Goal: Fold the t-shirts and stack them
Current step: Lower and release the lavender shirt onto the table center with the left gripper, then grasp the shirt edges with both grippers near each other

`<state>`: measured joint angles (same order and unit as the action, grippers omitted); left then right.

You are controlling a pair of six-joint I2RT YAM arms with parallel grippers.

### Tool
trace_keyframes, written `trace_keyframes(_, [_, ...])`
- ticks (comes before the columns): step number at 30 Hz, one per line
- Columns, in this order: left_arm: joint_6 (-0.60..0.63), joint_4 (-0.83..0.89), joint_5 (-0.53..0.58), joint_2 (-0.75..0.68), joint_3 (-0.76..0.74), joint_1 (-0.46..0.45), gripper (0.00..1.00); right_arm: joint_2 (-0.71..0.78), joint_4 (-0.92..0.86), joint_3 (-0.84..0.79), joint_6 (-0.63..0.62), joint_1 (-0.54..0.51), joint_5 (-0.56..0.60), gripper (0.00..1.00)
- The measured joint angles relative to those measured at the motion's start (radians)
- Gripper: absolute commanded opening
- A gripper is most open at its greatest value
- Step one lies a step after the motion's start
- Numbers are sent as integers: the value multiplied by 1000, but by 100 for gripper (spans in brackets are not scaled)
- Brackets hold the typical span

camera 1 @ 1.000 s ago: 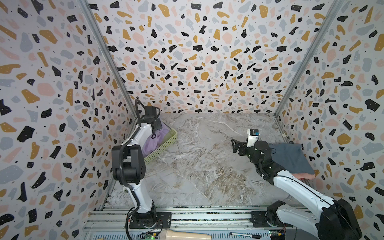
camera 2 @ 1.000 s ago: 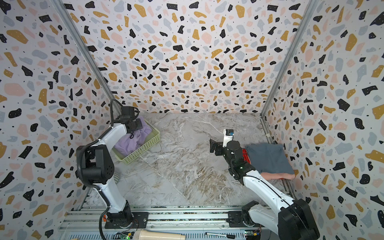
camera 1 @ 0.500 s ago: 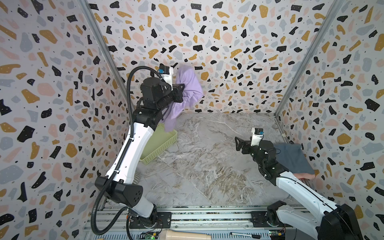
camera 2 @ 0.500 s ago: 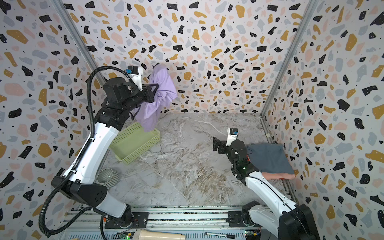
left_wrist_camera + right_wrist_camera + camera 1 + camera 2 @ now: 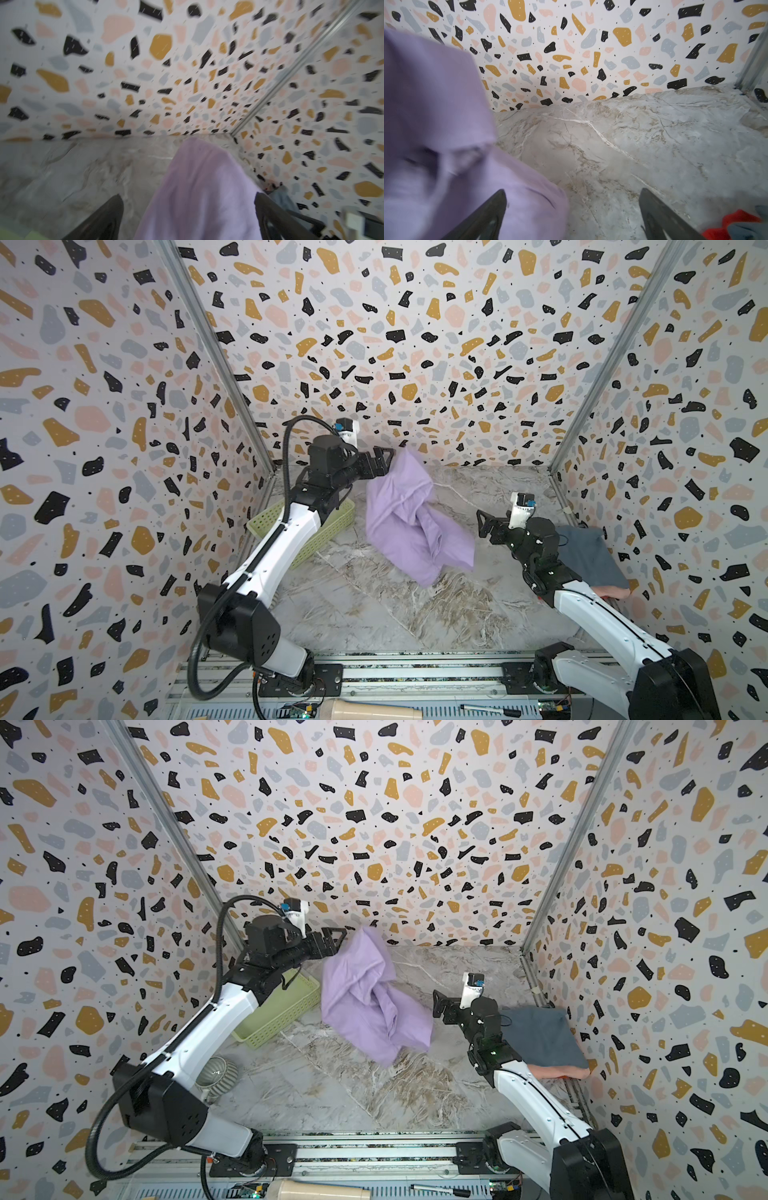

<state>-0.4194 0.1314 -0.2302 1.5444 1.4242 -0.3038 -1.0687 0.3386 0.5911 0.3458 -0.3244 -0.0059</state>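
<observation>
The left hand point(image 5: 384, 460), upper centre of the frame, stands wide. Its fingers point(image 5: 108, 218) spread either side of the lavender shirt point(image 5: 409, 526) without pinching it. The shirt is a blurred, twisted bunch in mid-frame over the table point(image 5: 374, 614); I cannot tell whether its lower end touches. The right hand point(image 5: 480, 524), also wide and empty, sits just right of it. With nothing gripping it, the cloth will likely land crumpled with its sleeves buried, making corners hard to find. It could also drape over the right hand, or snag a left finger and drag toward the basket point(image 5: 328, 526).
</observation>
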Motion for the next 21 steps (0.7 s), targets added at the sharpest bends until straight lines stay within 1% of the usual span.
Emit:
trace_keyframes(2, [16,51,82,37,-49,1,100,-29,-1,0,0,0,-24,99])
trace_keyframes(4, [26,85,129,43,-110,2,98,-61,-1,0,-1,0,-52,99])
trace_keyframes(9, [45,87,152,16,-225,-19,93,-140,-6,0,-28,-15,-125,99])
trace_keyframes(11, [56,84,163,14,-249,-56,89,-174,-15,1,-51,-48,-143,99])
trace_keyframes(13, [69,84,172,18,-269,-114,87,-212,-19,1,-77,-94,-159,99])
trace_keyframes(17, [79,59,197,53,-292,-253,81,-292,-35,3,-108,-180,-184,94])
trace_keyframes(21, [65,4,209,124,-307,-357,76,-331,-37,2,-104,-217,-208,92])
